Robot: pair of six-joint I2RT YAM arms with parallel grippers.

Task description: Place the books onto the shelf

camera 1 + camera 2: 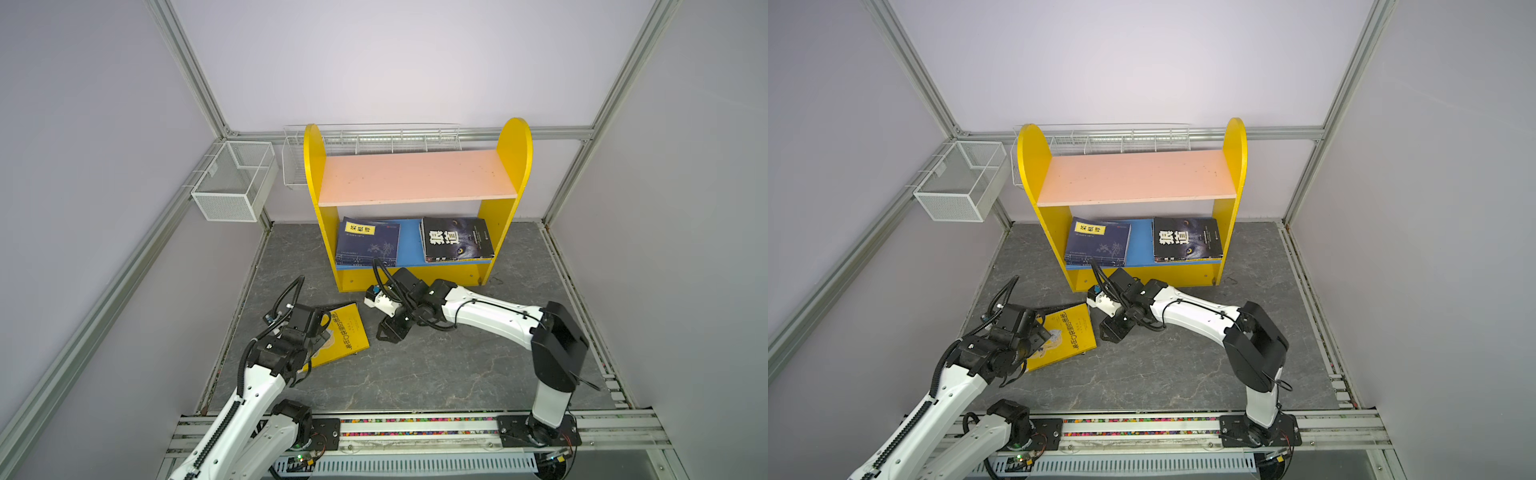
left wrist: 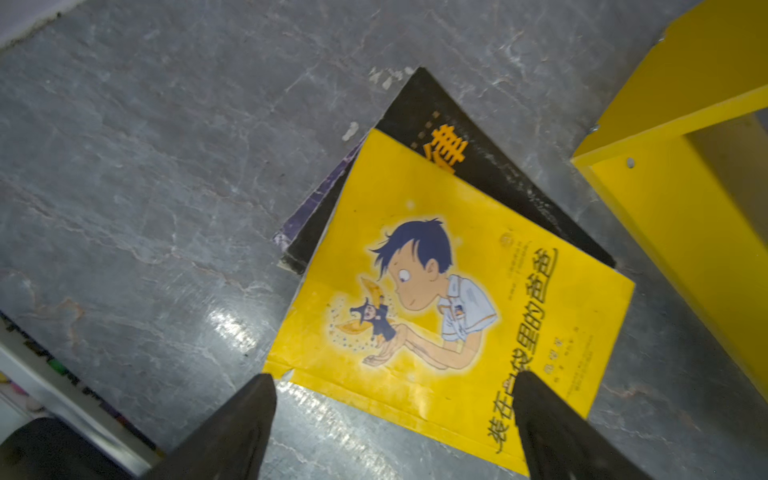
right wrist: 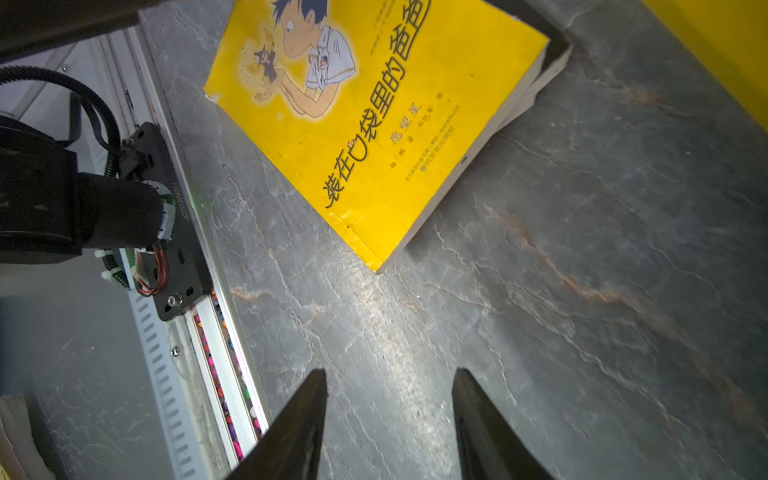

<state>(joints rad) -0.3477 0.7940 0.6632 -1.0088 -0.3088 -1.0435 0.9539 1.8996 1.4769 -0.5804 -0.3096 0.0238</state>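
picking up the yellow book from the pile

the yellow book (image 2: 436, 291) lies face up on the grey bench (image 2: 145, 166), just in front of the shelf (image 1: 415, 276). it rests partly on a black book (image 2: 440, 112), and the purple edge of one more book peeks out below that. other books are already on the blue board (image 1: 409, 245) of the shelf: a navy book (image 1: 368, 245) on one side and a dark book (image 1: 455, 239) with big white letters on the other.

the left pincer (image 2: 395, 376) is wide open and holds nothing. it hangs over the near edge of the yellow book. the right pincer (image 3: 390, 370) is about half open and holds nothing too. only bare bench shows between its tips.

the yellow book looks light. its cover looks soft and bendy, and one corner looks a bit torn, so it may flop or slide. i think the best place to grab it is the white page edge, where the books under it lift it off the bench. one tip can go under and one on top. a gentle squeeze should do, or the cover could rip more.
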